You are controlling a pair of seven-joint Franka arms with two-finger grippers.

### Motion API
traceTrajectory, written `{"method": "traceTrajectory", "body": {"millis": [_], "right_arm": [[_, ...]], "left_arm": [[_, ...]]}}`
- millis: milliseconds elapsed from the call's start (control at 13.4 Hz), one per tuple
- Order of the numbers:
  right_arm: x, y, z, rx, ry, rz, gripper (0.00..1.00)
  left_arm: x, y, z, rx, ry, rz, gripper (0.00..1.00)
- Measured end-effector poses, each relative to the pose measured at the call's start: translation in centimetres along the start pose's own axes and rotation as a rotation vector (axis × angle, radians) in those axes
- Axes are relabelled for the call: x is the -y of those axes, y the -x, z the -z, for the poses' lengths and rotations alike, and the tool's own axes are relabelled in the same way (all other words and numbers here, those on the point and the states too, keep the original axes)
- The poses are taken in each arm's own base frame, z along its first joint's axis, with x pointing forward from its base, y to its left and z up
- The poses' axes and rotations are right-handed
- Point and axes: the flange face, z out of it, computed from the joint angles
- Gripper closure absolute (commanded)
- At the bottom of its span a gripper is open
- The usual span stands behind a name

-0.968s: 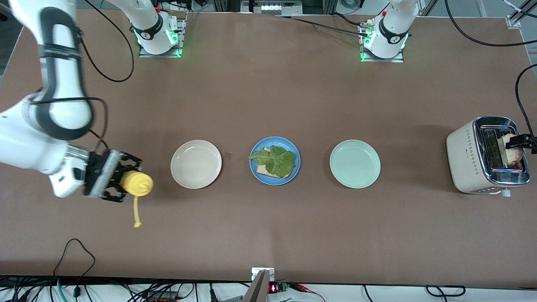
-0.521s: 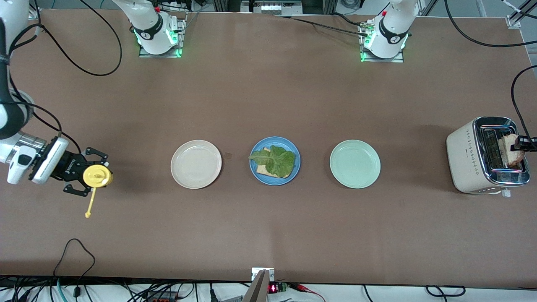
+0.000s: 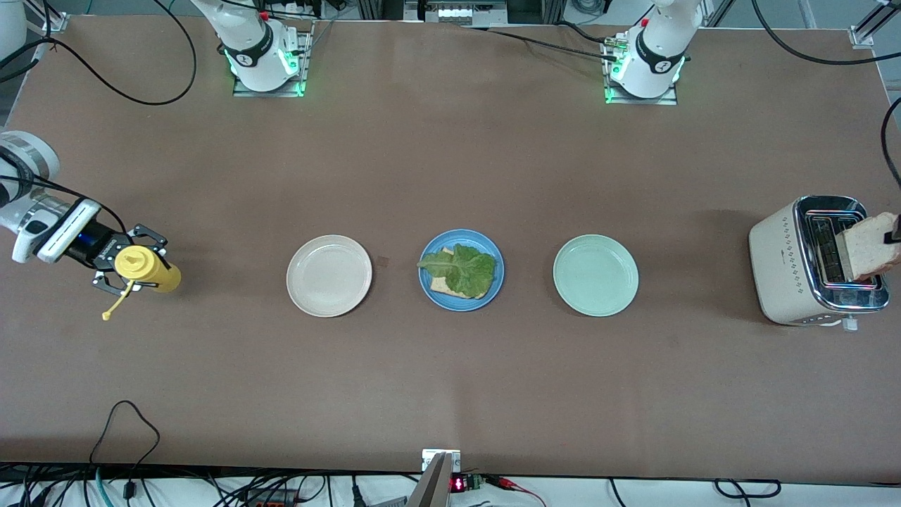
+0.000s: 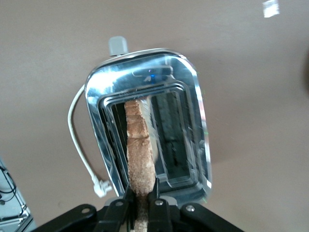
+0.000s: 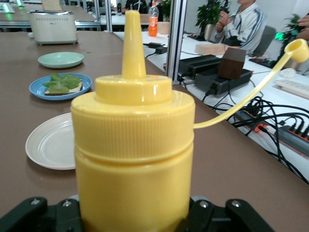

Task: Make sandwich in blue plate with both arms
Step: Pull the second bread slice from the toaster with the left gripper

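Observation:
The blue plate point(image 3: 426, 280) sits mid-table with one toasted bread slice point(image 3: 440, 284) on it and a green lettuce leaf point(image 3: 461, 267) on top; it also shows in the right wrist view point(image 5: 38, 90). My left gripper point(image 3: 897, 231) is shut on a second bread slice point(image 3: 869, 246) and holds it on edge just above the toaster point(image 3: 788, 260). In the left wrist view the fingers point(image 4: 157, 209) pinch the slice point(image 4: 140, 145) over a toaster slot point(image 4: 171, 130). My right gripper point(image 3: 120, 271) is shut on a tilted yellow squeeze bottle point(image 3: 146, 267) with its cap hanging open.
A beige plate point(image 3: 329, 275) lies between the bottle and the blue plate. A pale green plate point(image 3: 595, 275) lies between the blue plate and the toaster. The toaster stands at the left arm's end of the table. Cables hang along the table's near edge.
My right gripper has carried the yellow bottle away from the beige plate toward the table's end and tilted it. My left gripper has lifted the bread slice higher out of the toaster.

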Motion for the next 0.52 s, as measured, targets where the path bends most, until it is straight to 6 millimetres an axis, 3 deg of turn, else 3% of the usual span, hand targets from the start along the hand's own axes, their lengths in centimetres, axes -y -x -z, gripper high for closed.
{"method": "traceTrajectory", "body": {"millis": [149, 223, 372, 521], "right_arm": [[0.6, 1.5, 0.6, -0.01, 0.023, -0.002, 1.0], [0.8, 2.1, 0.8, -0.01, 0.027, -0.001, 1.0], [1.3, 3.7, 0.6, -0.013, 0.023, -0.008, 1.0], [2.2, 5.6, -0.4, -0.031, -0.002, -0.038, 1.0]], "left_arm": [[-3.7, -0.3, 4.1, 0.035, 0.026, -0.053, 0.99], [-6.6, -1.1, 5.4, 0.053, 0.041, -0.101, 0.99], [-12.9, -3.7, 6.4, 0.066, 0.052, -0.219, 0.99], [-21.0, -6.4, 6.6, 0.075, 0.063, -0.367, 0.99]]}}
